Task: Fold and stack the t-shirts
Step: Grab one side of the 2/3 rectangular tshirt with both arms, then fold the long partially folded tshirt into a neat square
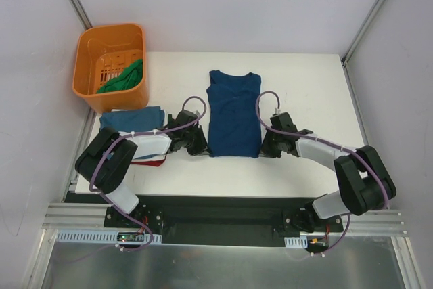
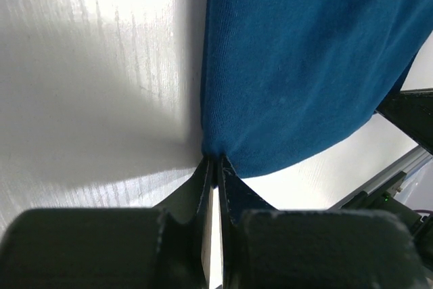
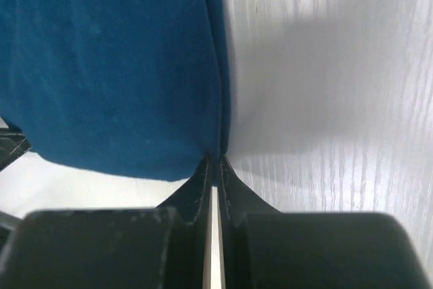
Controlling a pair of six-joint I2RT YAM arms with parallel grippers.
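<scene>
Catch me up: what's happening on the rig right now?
Both arms are on the blue shirt, which lies on the table and looks folded narrow. The left gripper and right gripper are each shut on a near corner of its hem. A pile of folded shirts sits at the left, and a green shirt lies in the basket.

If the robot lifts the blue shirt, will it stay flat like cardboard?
Probably not. The blue shirt bunches to a soft point where the left tool pinches it, so it should sag in the middle. It looks thin, so likely light. With the right tool gripping the other corner, it probably won't slip.
</scene>
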